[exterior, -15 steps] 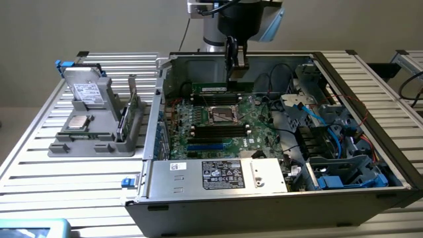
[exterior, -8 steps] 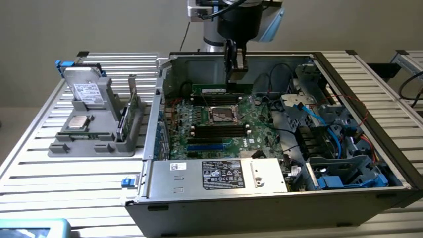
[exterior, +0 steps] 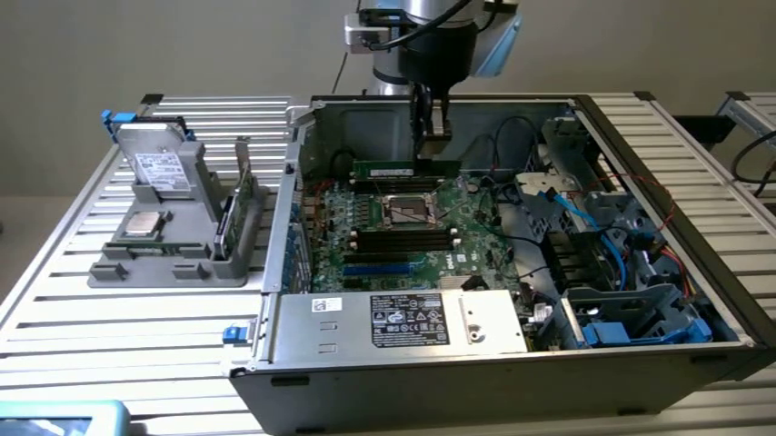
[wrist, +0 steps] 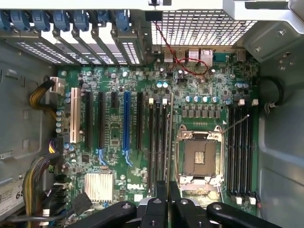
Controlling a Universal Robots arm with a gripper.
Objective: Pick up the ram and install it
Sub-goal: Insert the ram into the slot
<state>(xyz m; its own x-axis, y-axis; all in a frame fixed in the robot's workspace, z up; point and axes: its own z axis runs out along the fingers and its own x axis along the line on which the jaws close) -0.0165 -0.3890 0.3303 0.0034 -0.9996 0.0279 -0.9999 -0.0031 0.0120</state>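
1. Well, at 9 o'clock of the exterior view, a gray holder (exterior: 158, 259) sits on the worktop (exterior: 145, 336).
2. Near the middle is the open computer case (exterior: 485, 391). The pincer (exterior: 431, 145) hangs inside it, pinched narrow on the ram (exterior: 406, 169).
3. The ram is in the air, upright with its long side level, at 12 o'clock of the square socket (exterior: 410, 211). It is not yet in a slot.
4. I think the ram is light, thin and stiff, but easy to break. Holding its top edge in the middle looks best, so it does not tip.
5. At 3 o'clock lie blue cables (exterior: 570, 213).
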